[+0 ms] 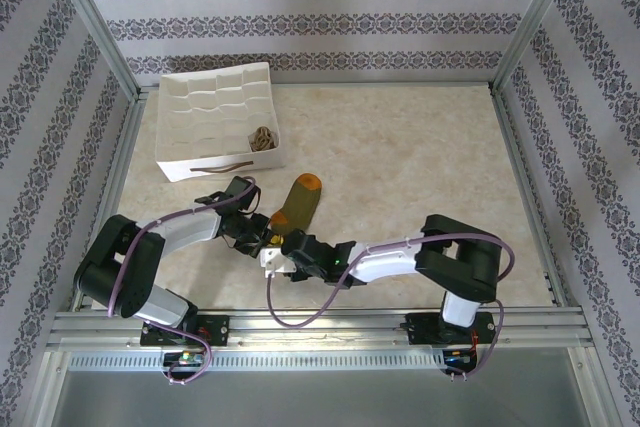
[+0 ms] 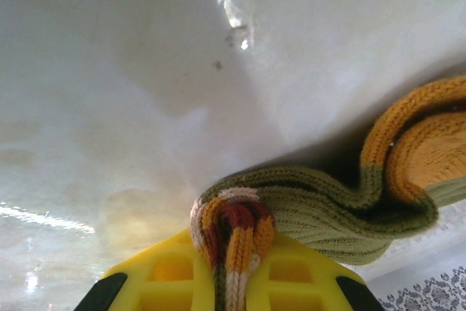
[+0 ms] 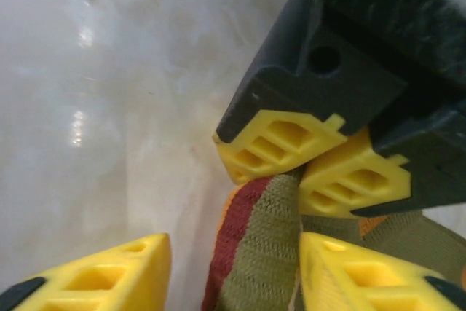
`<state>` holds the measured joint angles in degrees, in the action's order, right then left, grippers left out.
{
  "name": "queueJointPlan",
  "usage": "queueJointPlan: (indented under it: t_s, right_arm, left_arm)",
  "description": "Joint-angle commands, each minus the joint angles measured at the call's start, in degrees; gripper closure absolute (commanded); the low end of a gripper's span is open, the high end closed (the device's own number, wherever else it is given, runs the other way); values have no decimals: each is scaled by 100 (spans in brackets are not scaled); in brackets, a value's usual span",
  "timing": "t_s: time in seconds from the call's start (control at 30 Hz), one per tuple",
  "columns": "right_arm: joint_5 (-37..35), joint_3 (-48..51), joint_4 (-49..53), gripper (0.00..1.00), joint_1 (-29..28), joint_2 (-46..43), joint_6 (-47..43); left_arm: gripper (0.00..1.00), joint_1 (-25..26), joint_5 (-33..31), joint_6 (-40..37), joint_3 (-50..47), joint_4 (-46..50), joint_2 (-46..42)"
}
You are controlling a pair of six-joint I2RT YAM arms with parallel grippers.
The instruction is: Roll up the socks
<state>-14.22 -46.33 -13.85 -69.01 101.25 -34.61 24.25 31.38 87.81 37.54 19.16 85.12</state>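
Note:
An olive green sock (image 1: 295, 204) with an orange toe lies on the table, toe pointing away from the arms. My left gripper (image 2: 231, 256) is shut on its striped cuff (image 2: 233, 223), which bunches between the yellow fingers. The sock's body (image 2: 328, 213) trails off to the right. My right gripper (image 3: 233, 271) is open, its fingers on either side of the same cuff (image 3: 258, 245), just below the left gripper's pinching fingertips (image 3: 280, 143). In the top view both grippers, left (image 1: 260, 235) and right (image 1: 283, 249), meet at the sock's near end. The tan argyle sock (image 1: 263, 138) sits rolled in the tray.
A white divided tray (image 1: 215, 97) stands at the back left, the argyle sock in its front right compartment. Aluminium frame rails (image 1: 520, 147) and patterned walls border the table. Bare marble-look tabletop (image 1: 420, 157) stretches to the right of the sock.

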Motion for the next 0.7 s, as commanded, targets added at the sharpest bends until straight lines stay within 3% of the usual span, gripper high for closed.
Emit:
queueJointPlan:
  t_s: [0.0,0.2,0.23,0.37,0.47,0.67]
  right_arm:
    - [-672,-261,-1,63,-3,309,-283]
    - [-354,-456,658,99,207,548,189]
    - [-167,-456,805,100,258,522,296]
    - [1068,-382,1242,100,568,342,785]
    - [2086,-416,1520,100,880,338,1145]
    - [3669,-689,1927,100,1506,568,1767]
  left_arm:
    - [100,-28,-262,-124,-110,826,261]
    - [100,-77,-290,-236,-5,885,51]
    - [97,-90,-301,-266,28,904,-31]
    - [49,-161,-385,-197,59,879,-527]
    - [27,-248,-454,-47,26,854,-900]
    - [21,-476,-624,257,-385,413,-1594]
